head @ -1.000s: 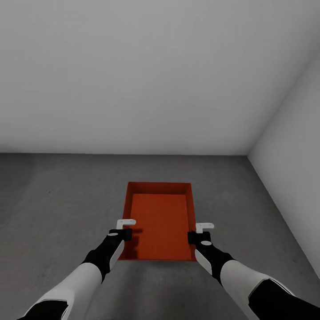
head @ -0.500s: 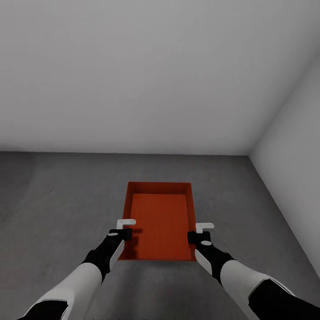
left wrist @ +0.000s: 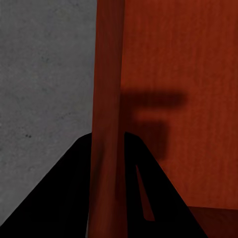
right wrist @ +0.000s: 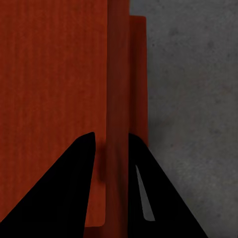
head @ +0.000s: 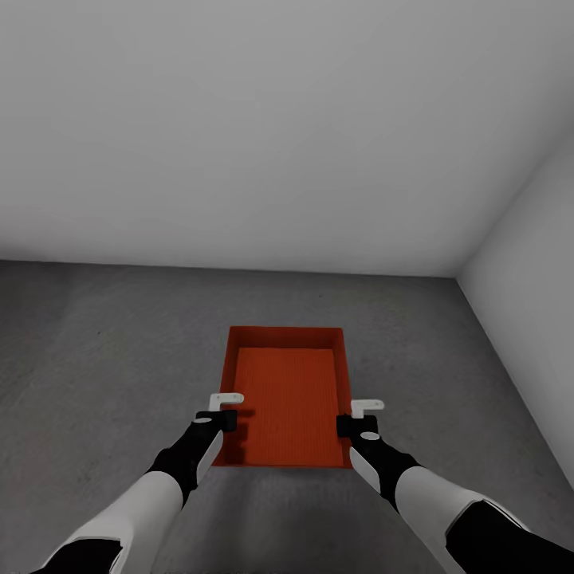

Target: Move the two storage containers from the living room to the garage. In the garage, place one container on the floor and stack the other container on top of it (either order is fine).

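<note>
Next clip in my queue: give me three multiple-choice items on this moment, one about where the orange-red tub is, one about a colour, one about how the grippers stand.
1. Where is the storage container?
A. between the two grippers, over the grey floor
B. on a wooden shelf
C. on a car's roof

2. What colour is the floor?
A. light wood
B. dark grey
C. blue

3. How do the grippers stand?
A. both open, away from the tub
B. each shut on a side wall of the tub
C. one holds a cloth

Answers:
1 A: in the head view the tub sits between the left gripper and the right gripper, above concrete near a white wall.
2 B: rough grey surface on all sides.
3 B: each wrist view shows dark fingers on either side of a thin orange wall.
</note>
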### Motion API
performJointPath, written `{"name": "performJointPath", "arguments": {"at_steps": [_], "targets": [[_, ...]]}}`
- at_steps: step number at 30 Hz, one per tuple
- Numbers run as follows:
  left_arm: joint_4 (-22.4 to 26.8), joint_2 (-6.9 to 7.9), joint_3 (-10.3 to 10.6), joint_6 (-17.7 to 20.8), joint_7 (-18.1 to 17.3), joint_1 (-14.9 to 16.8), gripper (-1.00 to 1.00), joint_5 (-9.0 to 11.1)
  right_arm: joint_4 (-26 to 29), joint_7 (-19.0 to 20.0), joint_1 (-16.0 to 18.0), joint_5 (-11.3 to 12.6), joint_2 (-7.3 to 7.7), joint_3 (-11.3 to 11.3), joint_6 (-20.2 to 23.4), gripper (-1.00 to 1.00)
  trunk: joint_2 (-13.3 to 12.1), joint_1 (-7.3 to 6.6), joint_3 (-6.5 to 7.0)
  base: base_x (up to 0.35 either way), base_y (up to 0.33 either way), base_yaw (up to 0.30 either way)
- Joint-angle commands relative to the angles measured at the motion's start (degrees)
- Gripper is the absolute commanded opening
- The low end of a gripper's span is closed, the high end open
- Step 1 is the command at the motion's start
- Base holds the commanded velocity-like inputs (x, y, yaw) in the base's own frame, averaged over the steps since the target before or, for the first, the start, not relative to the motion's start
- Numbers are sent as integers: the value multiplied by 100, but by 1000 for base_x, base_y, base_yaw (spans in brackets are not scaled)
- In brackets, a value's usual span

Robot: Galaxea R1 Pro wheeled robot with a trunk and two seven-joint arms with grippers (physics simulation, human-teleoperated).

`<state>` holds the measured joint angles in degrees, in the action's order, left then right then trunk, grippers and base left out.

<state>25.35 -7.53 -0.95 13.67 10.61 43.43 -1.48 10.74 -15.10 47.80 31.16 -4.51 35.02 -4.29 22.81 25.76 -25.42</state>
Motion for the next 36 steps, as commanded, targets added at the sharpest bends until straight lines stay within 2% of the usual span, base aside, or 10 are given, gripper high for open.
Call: {"name": "performJointPath", "arguments": {"at_steps": [1,36], "targets": [[-92,252,24,39,38,-1,-100,-28,16,-2,10,-40,2,-64,-116,-100,10,3,-15,0,0,85],[-92,252,24,39,38,-1,-100,-28,16,-2,10,-40,2,-62,-117,-100,10,3,-143,0,0,6]]}}
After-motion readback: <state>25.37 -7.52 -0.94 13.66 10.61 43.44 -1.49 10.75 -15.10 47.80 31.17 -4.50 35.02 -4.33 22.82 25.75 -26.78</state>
